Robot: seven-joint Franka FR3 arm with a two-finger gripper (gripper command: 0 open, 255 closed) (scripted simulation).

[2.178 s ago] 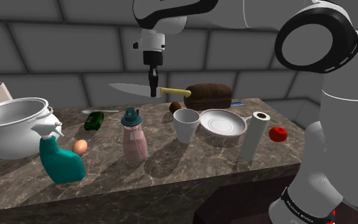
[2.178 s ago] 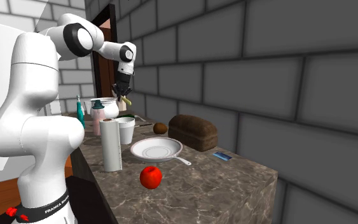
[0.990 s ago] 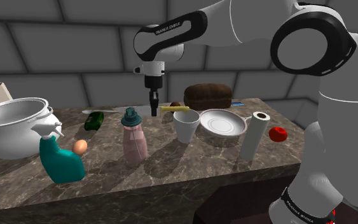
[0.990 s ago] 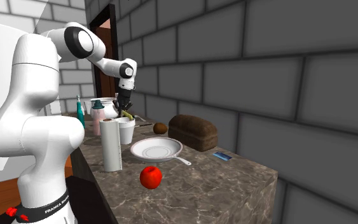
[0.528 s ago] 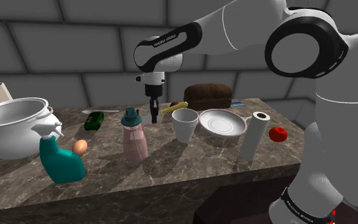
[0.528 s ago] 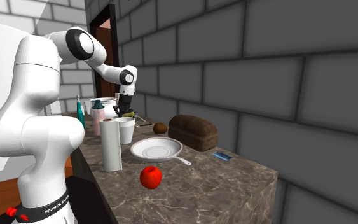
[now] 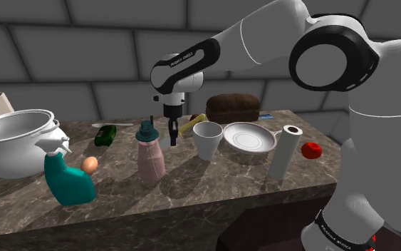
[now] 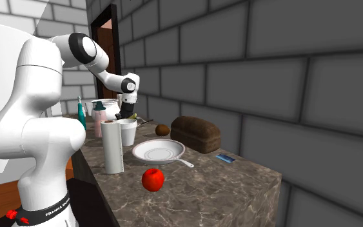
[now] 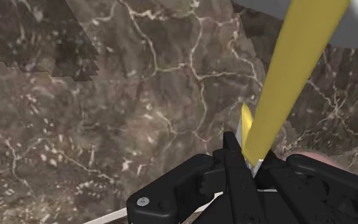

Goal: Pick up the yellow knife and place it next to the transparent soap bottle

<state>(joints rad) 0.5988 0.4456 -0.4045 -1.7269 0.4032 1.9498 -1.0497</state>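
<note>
I find the knife (image 9: 292, 70) handle cut off by the wrist view's edge, blade mostly hidden beneath the gripper (image 9: 247, 162), pot (image 7: 13, 142) clipped at the shoulder view's left, bottle (image 8: 100, 116) partly behind the roll (image 8: 113, 147) in the second exterior view.

So the shoulder cam sat beside the arm (image 7: 377, 142), a bit behind it and fairly near, and looked down across the marble counter (image 7: 213, 187) toward the grey block wall (image 7: 63, 50). The second cam stood off the counter's short end, close by the arm, and faced along its length, with that wall running down the second exterior view's right. Both caught the paper towel roll (image 7: 284, 151), tomato (image 7: 310, 150), pan (image 7: 250, 137), loaf (image 7: 233, 108) and white cup (image 7: 207, 140). The wrist cam pointed straight at the countertop, very close, with the yellow knife (image 9: 295, 63) in the gripper (image 9: 247, 167) crossing its frame.
</note>
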